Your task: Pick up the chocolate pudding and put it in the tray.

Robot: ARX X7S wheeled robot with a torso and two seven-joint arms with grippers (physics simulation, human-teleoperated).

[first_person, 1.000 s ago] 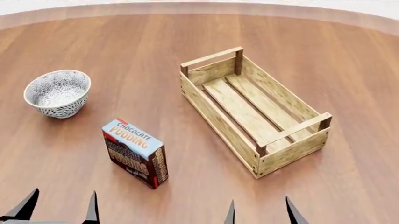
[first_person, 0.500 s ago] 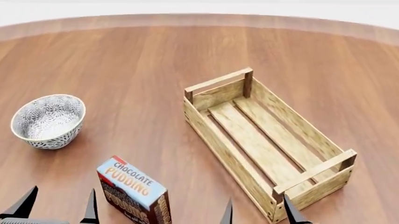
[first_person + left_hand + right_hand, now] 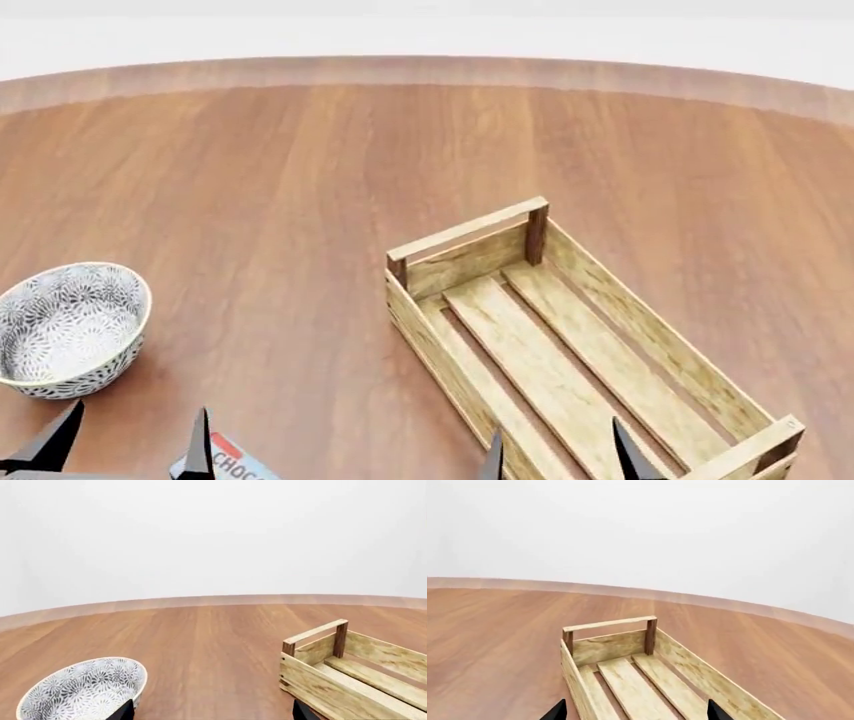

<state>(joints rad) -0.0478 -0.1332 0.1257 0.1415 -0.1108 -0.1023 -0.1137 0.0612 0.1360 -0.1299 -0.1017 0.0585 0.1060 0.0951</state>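
The chocolate pudding box [image 3: 234, 465] shows only as a corner at the bottom edge of the head view, just right of my left gripper [image 3: 127, 445]. The tray [image 3: 574, 350], a long light-wood slatted crate, lies at centre right, empty; it also shows in the left wrist view [image 3: 347, 670] and in the right wrist view [image 3: 640, 675]. My left gripper [image 3: 210, 712] is open and empty. My right gripper [image 3: 558, 455] is open and empty, its tips over the tray's near part; in the right wrist view [image 3: 635, 712] its tips stand either side of the tray's slats.
A grey-white patterned bowl [image 3: 60, 330] stands at the left on the brown wood table [image 3: 267, 180]; it also shows in the left wrist view [image 3: 83, 690]. The table's curved far edge meets a white background.
I have moved forward: box, bowl and tray have all slid down the picture, and the box is now nearly out of view. The gripper tips stay at the bottom edge.
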